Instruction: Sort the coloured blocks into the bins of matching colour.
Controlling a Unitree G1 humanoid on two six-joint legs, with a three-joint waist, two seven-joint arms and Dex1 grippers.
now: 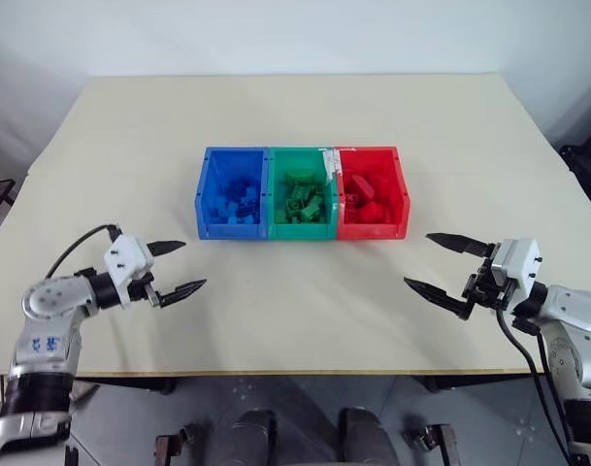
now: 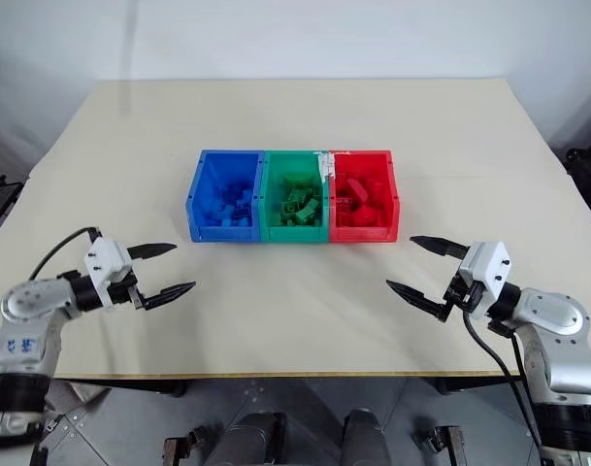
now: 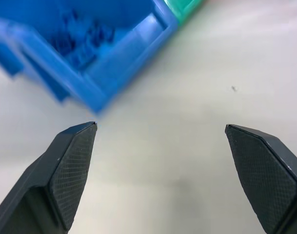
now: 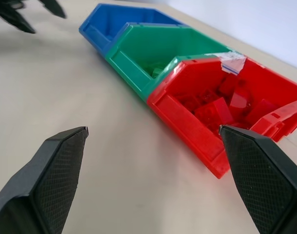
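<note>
The table (image 1: 305, 311) carries no loose block; its near half lies bare. The bins (image 1: 303, 233), joined in a row at mid-table, contain every visible coloured block (image 1: 297, 202), each in a matching colour. Likely risk: an arm sweep toward the row strikes a bin wall and shifts it. The left end effector (image 1: 179, 267) and right end effector (image 1: 441, 264) stand fully spread above the near edge, holding and touching nothing

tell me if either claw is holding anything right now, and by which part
Nothing is held. The left claw and the right claw both stand open and empty above the beige table, apart from the blue, green and red plastic bins.
</note>
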